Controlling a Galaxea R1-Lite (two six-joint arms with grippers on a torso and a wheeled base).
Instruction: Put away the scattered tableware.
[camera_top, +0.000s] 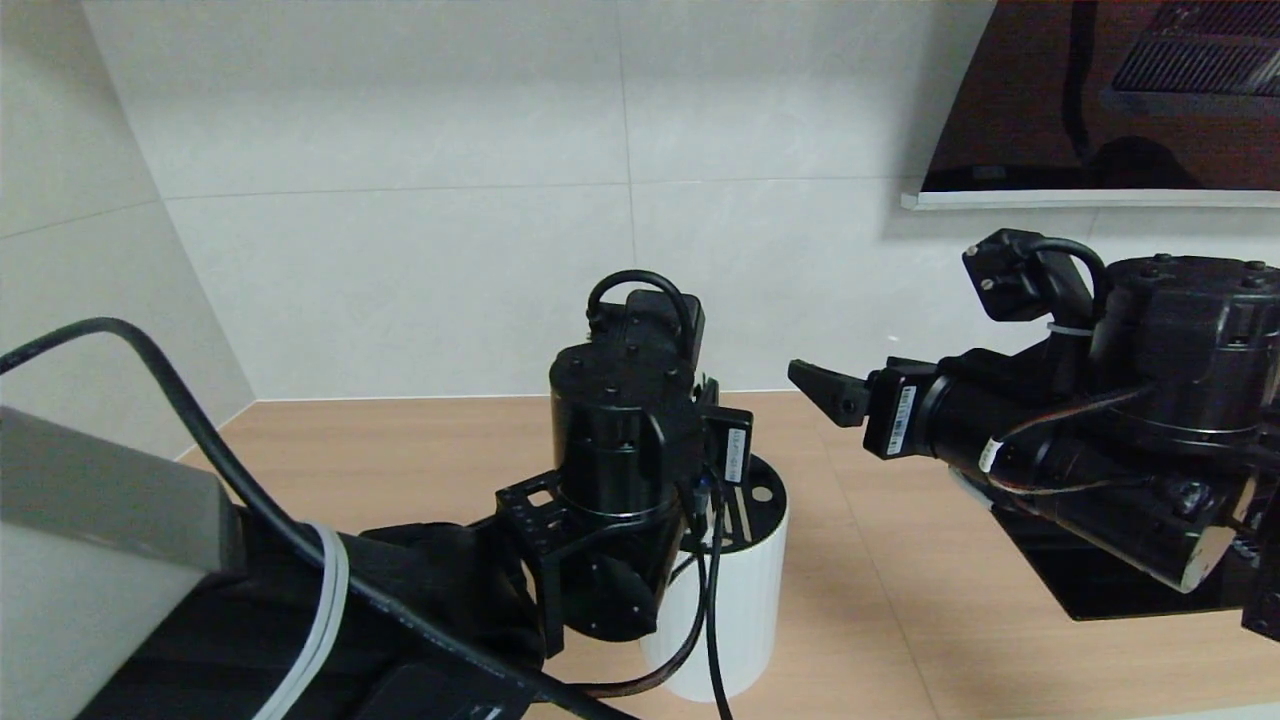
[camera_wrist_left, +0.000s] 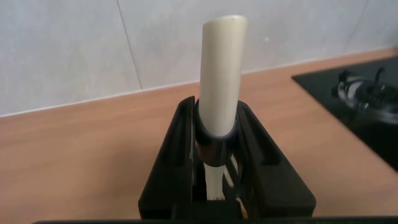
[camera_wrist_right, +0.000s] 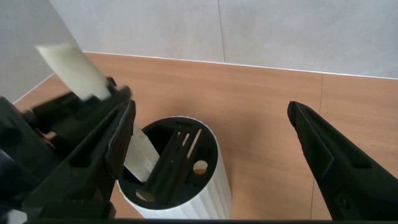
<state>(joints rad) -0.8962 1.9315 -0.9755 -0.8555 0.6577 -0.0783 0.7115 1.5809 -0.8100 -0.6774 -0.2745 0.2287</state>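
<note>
Cream-handled utensil (camera_wrist_left: 221, 68) stood upright, clenched in left gripper (camera_wrist_left: 217, 109), flat pale end reaching into slotted black top of white holder (camera_wrist_right: 186, 193) on wooden counter (camera_top: 400, 450). Right gripper (camera_wrist_right: 210, 107) hung beside holder, jaws spread wide, empty.

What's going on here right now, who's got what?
The left hand is clamped on a cream-handled utensil, holding it upright over the white holder on the wooden counter. In the right wrist view, the utensil's pale lower end appears to reach down into the holder's black slotted top. The right hand is open and holds nothing, hanging just beside the holder. A black hob sits further off on the counter.
</note>
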